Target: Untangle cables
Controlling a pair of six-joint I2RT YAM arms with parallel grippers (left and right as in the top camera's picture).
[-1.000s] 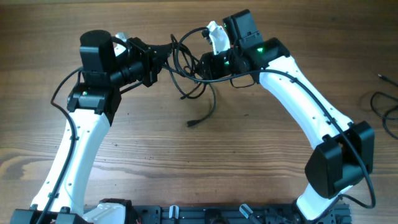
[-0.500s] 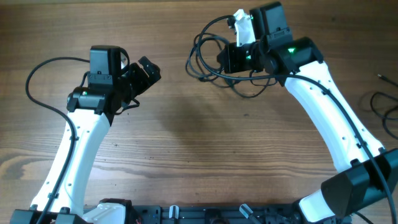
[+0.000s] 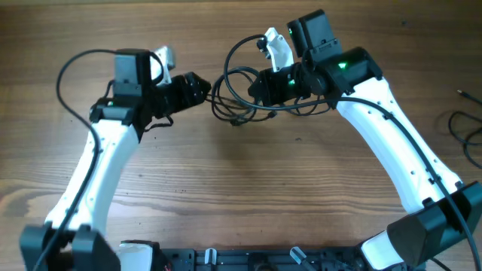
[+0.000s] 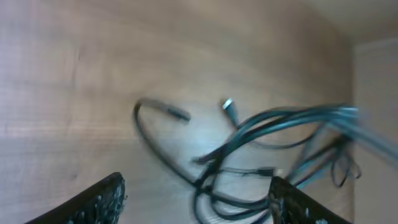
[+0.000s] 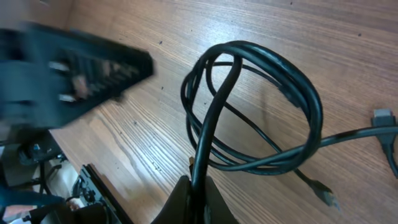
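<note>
Left hand (image 3: 202,86) returned agape, right hand (image 5: 193,200) pinching cables (image 5: 214,112)

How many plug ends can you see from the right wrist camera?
2. One plug end sits at the right edge; a second plug end is lower right. Others may be hidden in the cables.

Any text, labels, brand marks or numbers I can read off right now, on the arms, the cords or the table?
No text can be read in any view.
On the cables: plain black, no print shows.
On the right arm: only a green light, no lettering.
On the table: bare wood grain, no marks or signs.
The left wrist view is motion-blurred; nothing there is legible.
</note>
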